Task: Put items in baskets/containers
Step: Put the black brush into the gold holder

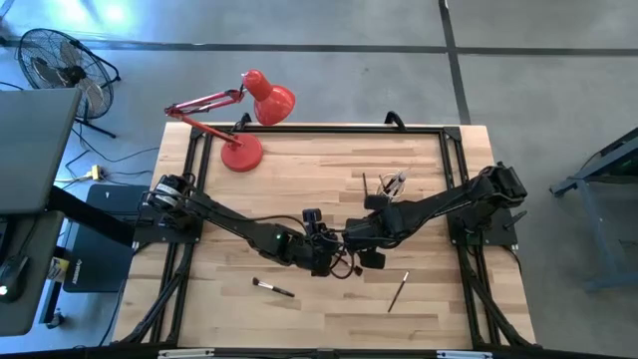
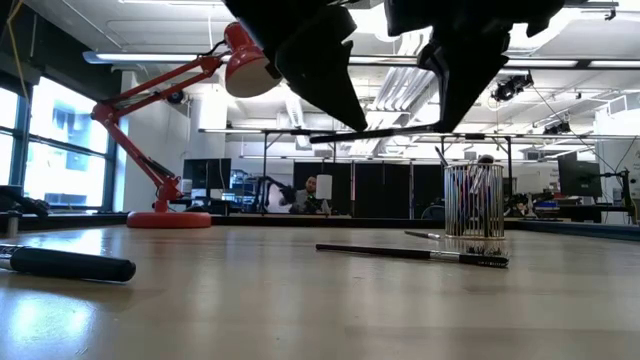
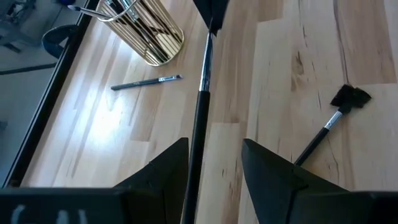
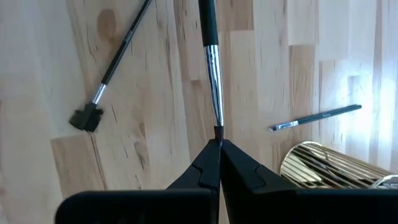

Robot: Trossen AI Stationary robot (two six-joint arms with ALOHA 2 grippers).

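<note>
Overhead, a red lamp (image 1: 244,120) stands at the table's (image 1: 299,179) far left, and a dark-headed brush (image 1: 272,288) lies near the front, left of centre. Both arms meet over the middle. The left pincer (image 3: 214,168) has its fingers spread, with a long brush (image 3: 200,106) running between them; whether they touch the handle I cannot tell. The right pincer (image 4: 219,168) is pinched tight on that same brush's bristle end (image 4: 217,134), holding it level above the table. Right of the pincers, another brush (image 1: 398,290) lies near the front. Farther back to the right, the cup (image 1: 394,184) stands upright with several brushes (image 3: 134,22) inside, and a thin brush (image 3: 146,82) lies just beside it.
</note>
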